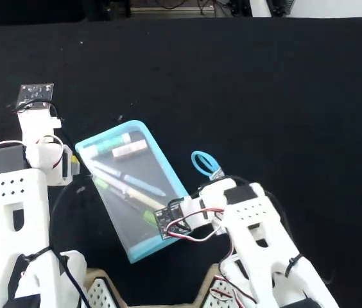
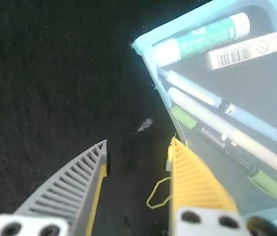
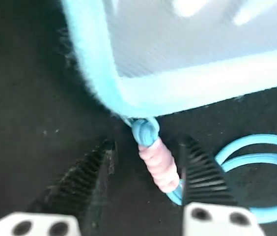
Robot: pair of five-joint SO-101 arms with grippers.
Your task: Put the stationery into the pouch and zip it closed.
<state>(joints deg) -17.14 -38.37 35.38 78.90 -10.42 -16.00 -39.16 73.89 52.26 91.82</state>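
The light-blue mesh pouch [image 1: 133, 192] lies slanted at the table's middle. Through its mesh show a glue stick [image 2: 202, 37], an eraser [image 2: 244, 50], pens [image 2: 227, 125] and a green highlighter [image 2: 268, 184]. My left gripper [image 2: 138, 147] is open just off the pouch's left edge near its far corner, its yellow finger [image 2: 190, 177] hovering by the rim; the high view shows this gripper [image 1: 74, 164] at that edge. My right gripper [image 3: 146, 150] is open at the pouch's right corner [image 3: 128, 96], with the pink zipper pull [image 3: 157, 164] between its fingers. A blue cord loop [image 1: 203, 163] hangs from the pull.
The table is covered by a black cloth [image 1: 264, 96], bare around the pouch. A thin yellow loop [image 2: 158, 194] hangs from my left gripper's yellow finger. The white arm bases [image 1: 14, 218] stand at the near edge.
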